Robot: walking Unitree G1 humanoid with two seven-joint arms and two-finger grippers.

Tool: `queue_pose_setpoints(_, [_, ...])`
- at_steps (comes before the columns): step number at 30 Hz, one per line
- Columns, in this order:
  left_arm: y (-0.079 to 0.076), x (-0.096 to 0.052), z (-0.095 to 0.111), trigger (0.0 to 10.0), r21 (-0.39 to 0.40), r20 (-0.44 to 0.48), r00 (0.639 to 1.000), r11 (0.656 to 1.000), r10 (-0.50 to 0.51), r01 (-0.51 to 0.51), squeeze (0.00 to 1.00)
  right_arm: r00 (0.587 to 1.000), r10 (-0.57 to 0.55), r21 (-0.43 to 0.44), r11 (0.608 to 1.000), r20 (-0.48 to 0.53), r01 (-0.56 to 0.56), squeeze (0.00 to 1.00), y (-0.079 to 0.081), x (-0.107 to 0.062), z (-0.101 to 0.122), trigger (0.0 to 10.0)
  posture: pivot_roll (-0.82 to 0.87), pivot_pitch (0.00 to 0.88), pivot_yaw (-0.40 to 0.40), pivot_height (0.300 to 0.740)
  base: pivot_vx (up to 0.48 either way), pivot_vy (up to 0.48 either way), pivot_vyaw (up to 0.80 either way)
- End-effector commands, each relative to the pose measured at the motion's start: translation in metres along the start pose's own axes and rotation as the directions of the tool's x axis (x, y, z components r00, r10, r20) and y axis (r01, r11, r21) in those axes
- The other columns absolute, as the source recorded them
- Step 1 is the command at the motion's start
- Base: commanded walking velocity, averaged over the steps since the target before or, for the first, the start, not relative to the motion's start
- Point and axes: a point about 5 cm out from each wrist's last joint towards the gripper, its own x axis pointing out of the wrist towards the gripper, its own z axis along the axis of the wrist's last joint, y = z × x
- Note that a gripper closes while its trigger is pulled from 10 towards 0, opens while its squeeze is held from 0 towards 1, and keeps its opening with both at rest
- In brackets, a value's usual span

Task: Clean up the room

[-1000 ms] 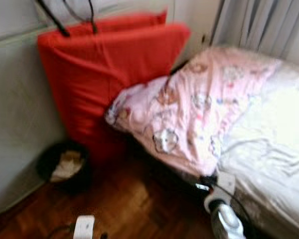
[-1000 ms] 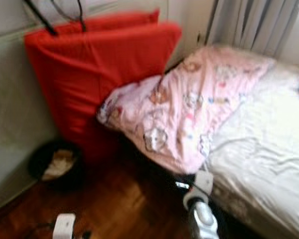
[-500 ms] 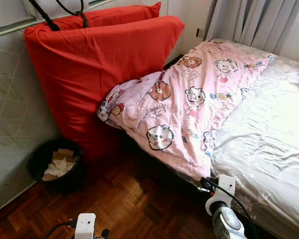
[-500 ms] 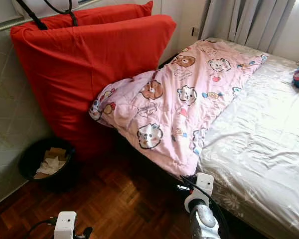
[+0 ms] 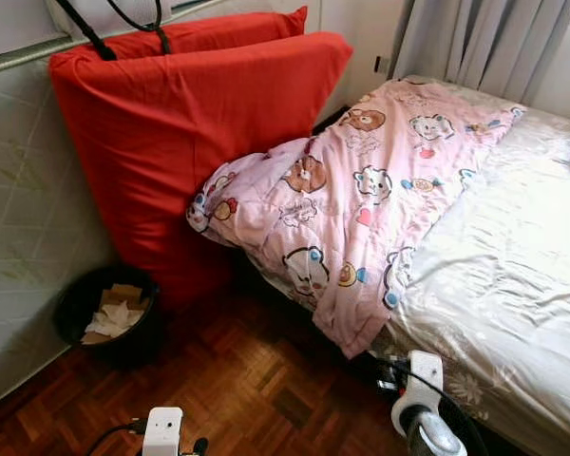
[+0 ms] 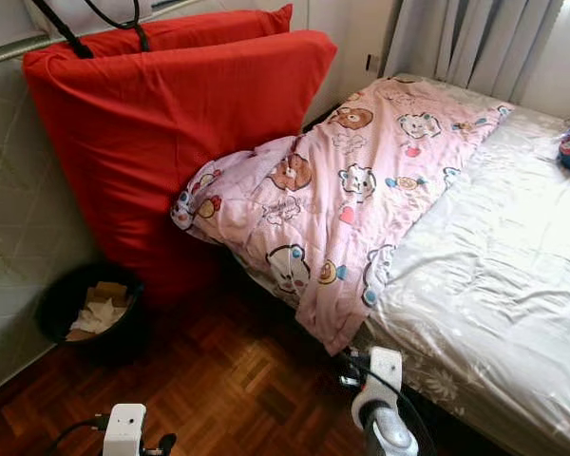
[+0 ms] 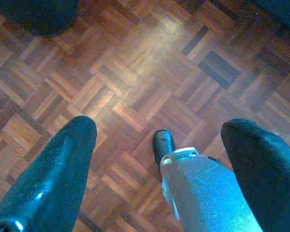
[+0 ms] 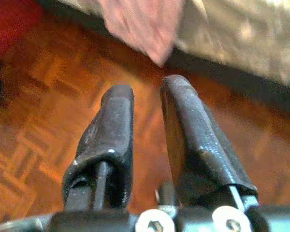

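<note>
Hovering my right tool [image 8: 147, 116], fingers narrowly apart and empty, just below the pink quilt [image 5: 361, 204] drooping off the bed [image 5: 513, 285]; a careless pull risks dragging it floorward.

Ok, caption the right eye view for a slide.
Pink cartoon quilt spills off bed beside propped red mattress.

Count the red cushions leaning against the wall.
2: the front red cushion stands on the floor beside the bed; the rear red cushion peeks out behind its top edge. Others could be hidden behind.
</note>
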Motion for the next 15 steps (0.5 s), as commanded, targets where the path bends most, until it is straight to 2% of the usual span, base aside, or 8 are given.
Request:
queue_pose_setpoints(1, [0.0, 0.0, -0.004, 10.0, 0.007, -0.034, 0.999, 1.0, -0.016, 0.016, 0.0, 0.997, -0.042, 0.03, 0.999, -0.058, 0.043, 0.0, -0.01, -0.005, -0.012, 10.0, -0.07, 0.091, -0.02, 0.74, 0.0, 0.0, 0.0])
queue_pose_setpoints(2, [0.0, 0.0, -0.004, 10.0, -0.011, -0.038, 0.999, 1.0, -0.014, 0.014, 0.0, 0.991, -0.08, -0.005, 0.997, -0.106, 0.08, 0.0, -0.019, -0.009, -0.023, 10.0, -0.07, 0.09, -0.023, 0.74, 0.0, 0.0, 0.0])
queue_pose_setpoints(7, [0.002, 0.0, -0.004, 10.0, -0.027, -0.049, 0.999, 1.0, -0.007, 0.006, 0.0, 0.978, -0.138, -0.015, 0.99, -0.154, 0.138, 0.0, -0.033, -0.017, -0.035, 10.0, -0.06, 0.087, -0.033, 0.74, 0.0, 0.0, 0.0])
queue_pose_setpoints(11, [0.001, 0.001, -0.001, 10.0, -0.031, -0.046, 0.999, 0.999, -0.006, 0.005, 0.0, 0.959, -0.174, -0.072, 0.984, -0.225, 0.162, 0.0, -0.045, -0.028, -0.052, 10.0, -0.05, 0.08, -0.038, 0.74, 0.0, 0.0, 0.0])
queue_pose_setpoints(15, [0.001, 0.002, 0.001, 10.0, -0.044, -0.041, 0.999, 0.999, -0.003, 0.001, 0.0, 0.95, -0.205, -0.044, 0.979, -0.235, 0.2, 0.0, -0.054, -0.033, -0.056, 10.0, -0.06, 0.078, -0.029, 0.74, 0.0, 0.0, 0.0])
